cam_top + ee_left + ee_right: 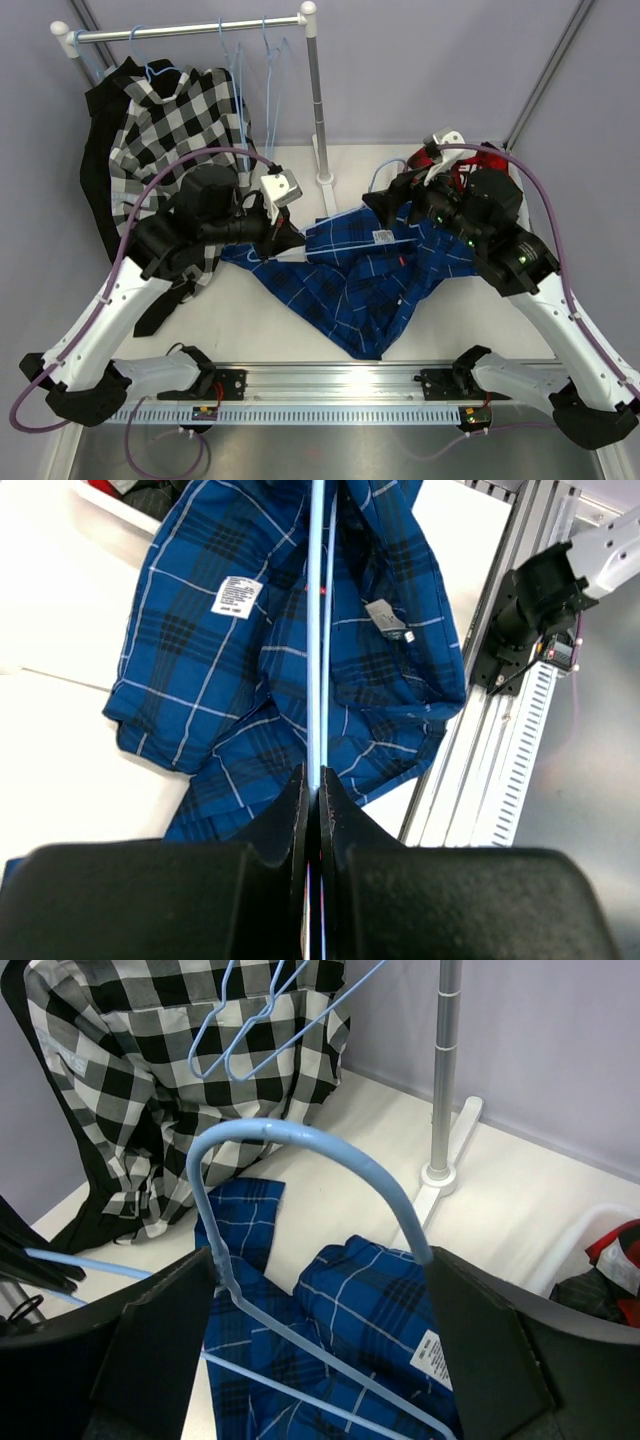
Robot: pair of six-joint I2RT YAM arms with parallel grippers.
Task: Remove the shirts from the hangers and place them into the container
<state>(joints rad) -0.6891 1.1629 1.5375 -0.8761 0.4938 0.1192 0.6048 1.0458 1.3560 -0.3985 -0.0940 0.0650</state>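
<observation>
A blue shirt with thin white checks (pixel 365 280) lies crumpled mid-table, with a light-blue wire hanger (pixel 318 630) held above it. My left gripper (pixel 312 780) is shut on the hanger's straight wire, above the shirt's left edge (pixel 288 238). My right gripper (pixel 320 1290) stands open, and the hanger's hook (pixel 300 1145) arches between its fingers (pixel 170 1320). The black-white check shirt (pixel 175 120) hangs on the rail at the back left, with a black shirt (pixel 100 170) behind it. The white container (pixel 585 1230) holds a red shirt (pixel 622 1250). In the top view my right arm hides most of it.
The white-and-metal clothes rail (pixel 190 30) carries several empty light-blue hangers (pixel 255 60). Its post and foot (pixel 322 150) stand just behind the blue shirt. The arms' metal mounting rail (pixel 330 385) runs along the near table edge.
</observation>
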